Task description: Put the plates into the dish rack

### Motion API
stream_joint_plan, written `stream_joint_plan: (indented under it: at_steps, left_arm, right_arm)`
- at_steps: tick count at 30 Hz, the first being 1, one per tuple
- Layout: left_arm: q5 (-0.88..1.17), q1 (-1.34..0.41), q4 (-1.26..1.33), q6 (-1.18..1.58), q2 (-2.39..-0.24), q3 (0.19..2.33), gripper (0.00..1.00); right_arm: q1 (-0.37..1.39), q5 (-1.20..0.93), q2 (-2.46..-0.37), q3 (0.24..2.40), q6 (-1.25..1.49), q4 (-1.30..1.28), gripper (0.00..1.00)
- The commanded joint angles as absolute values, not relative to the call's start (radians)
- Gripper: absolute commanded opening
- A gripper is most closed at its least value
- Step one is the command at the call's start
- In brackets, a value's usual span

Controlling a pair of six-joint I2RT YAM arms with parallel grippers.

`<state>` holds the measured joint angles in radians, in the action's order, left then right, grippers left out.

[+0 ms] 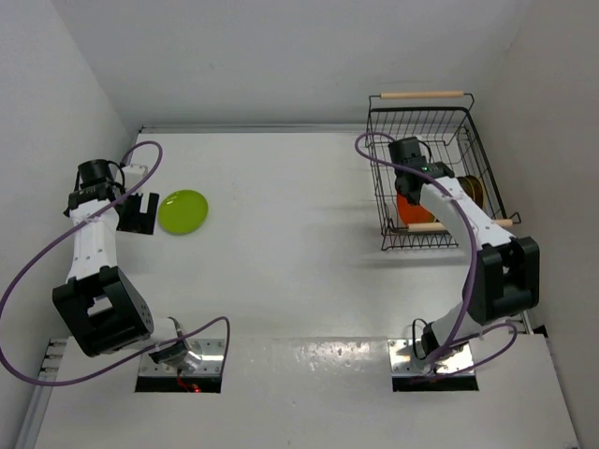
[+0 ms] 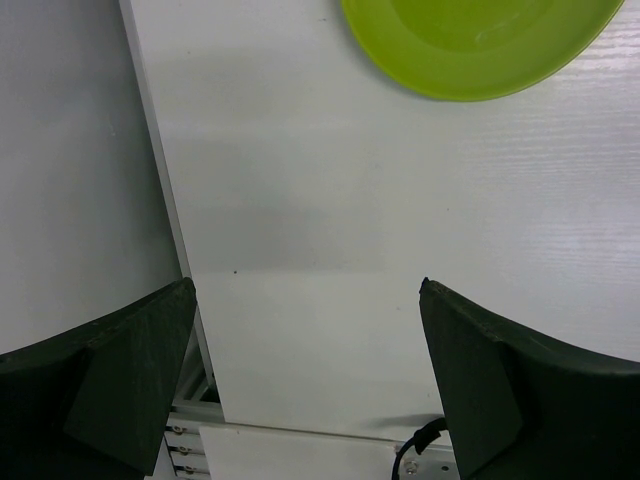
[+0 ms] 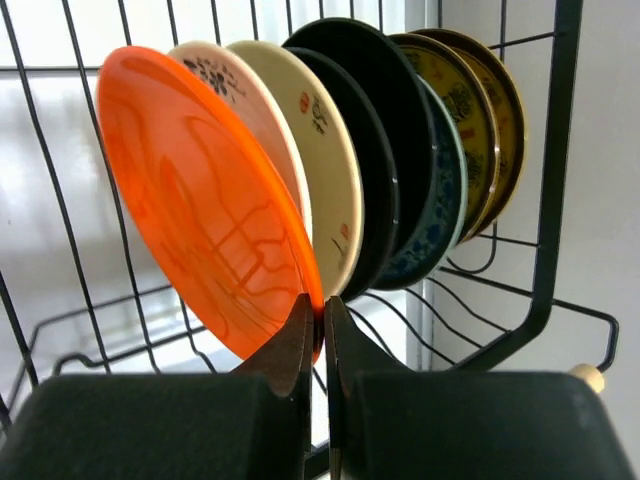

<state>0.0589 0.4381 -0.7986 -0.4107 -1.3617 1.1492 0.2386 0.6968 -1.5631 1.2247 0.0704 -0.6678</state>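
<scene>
We note: lime green plate (image 1: 183,211) flat on tabletop (image 1: 281,243), far left, well apart from dish rack (image 1: 421,94). Rack black wire, light wooden handles. Inside, on edge in row: orange-red plate (image 3: 200,190), two cream plates (image 3: 325,170), two black plates (image 3: 400,120), blue-patterned plate (image 3: 445,200), two brown-gold plates (image 3: 472,110). Orange-red plate tilted, lower rim pinched in right gripper (image 3: 322,305).

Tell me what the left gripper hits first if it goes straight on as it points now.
Probably bare table: the open left gripper aims down at it. The lime green plate lies farther ahead, right of that line; depth is unclear.
</scene>
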Motion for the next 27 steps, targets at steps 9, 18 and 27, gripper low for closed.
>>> stream_joint_plan:
  at_steps: [9, 18, 27]
  left_arm:
    - [0.071, 0.448, -0.784, -0.417, -1.362, 1.178, 0.99]
    - [0.149, 0.448, -0.775, -0.426, -1.408, 1.169, 0.99]
    - [0.157, 0.388, -0.692, -0.33, -1.843, 1.383, 0.94]
  right_arm:
    - [0.253, 0.784, -1.69, 1.35, 0.299, -0.752, 0.0]
    - [0.287, 0.732, -1.672, 1.37, 0.302, -0.756, 0.52]
    - [0.287, 0.701, -1.631, 1.542, 0.255, -0.824, 0.73]
